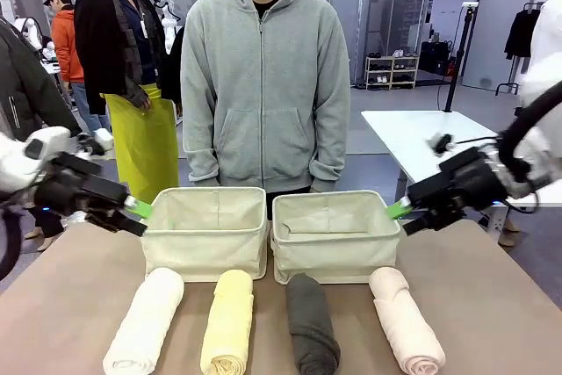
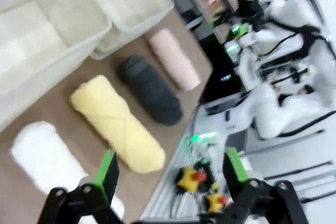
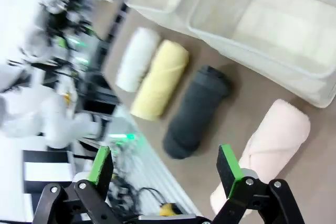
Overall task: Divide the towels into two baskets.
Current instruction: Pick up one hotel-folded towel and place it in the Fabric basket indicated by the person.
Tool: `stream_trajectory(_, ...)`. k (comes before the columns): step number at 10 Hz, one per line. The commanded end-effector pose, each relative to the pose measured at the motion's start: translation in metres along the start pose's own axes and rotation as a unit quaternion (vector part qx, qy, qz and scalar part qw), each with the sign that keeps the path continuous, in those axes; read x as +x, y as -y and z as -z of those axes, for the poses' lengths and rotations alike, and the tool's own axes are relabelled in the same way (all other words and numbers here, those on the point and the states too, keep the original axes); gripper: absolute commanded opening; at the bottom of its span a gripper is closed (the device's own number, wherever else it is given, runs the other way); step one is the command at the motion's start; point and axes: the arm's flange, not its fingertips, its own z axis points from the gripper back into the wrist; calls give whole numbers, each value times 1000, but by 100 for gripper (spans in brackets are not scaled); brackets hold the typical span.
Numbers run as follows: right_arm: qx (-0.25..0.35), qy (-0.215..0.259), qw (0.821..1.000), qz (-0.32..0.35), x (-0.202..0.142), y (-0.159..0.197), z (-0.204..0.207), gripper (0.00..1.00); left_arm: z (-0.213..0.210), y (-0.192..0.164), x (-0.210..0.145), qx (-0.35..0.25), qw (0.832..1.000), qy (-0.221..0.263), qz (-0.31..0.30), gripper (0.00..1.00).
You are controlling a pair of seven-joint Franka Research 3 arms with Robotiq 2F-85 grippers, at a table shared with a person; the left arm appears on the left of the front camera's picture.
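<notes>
White towel [image 1: 145,320], yellow towel [image 1: 228,322], grey towel [image 1: 312,324], pink towel [image 1: 406,320] lie on counter [image 1: 496,305], 6 o'clock of left basket [image 1: 206,252] and right basket [image 1: 334,256]. Left end effector [image 1: 136,217], right end effector [image 1: 400,215]: spread, empty. Rolls judged soft, light; pinch mid-length.

Brown table [image 1: 492,305], matte top. Person in grey hoodie [image 1: 263,85] stands at far side, arms down. White table [image 1: 421,133] behind, off to the right. Low shelf [image 1: 391,70] near the back wall. Person in orange jacket [image 1: 66,41] far left. Yellow boxes with red buttons [image 2: 190,178] beyond the table's edge.
</notes>
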Motion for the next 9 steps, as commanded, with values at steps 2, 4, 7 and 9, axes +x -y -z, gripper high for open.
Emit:
stream_trajectory(2, 50, 102, 989, 98, -42, 52, -87, 100, -76, -41, -55, -33, 991, 109, -77, 100)
stream_trajectory(4, 35, 194, 967, 162, -91, 81, -162, 100, -137, -49, -100, -8, 976, 186, -112, 100)
stream_trajectory(7, -1, 316, 923, 218, -178, 98, -260, 100, -221, -53, -163, 46, 939, 298, -169, 100)
stream_trajectory(9, -28, 341, 911, 230, -208, 94, -289, 100, -241, -47, -178, 73, 929, 313, -184, 100)
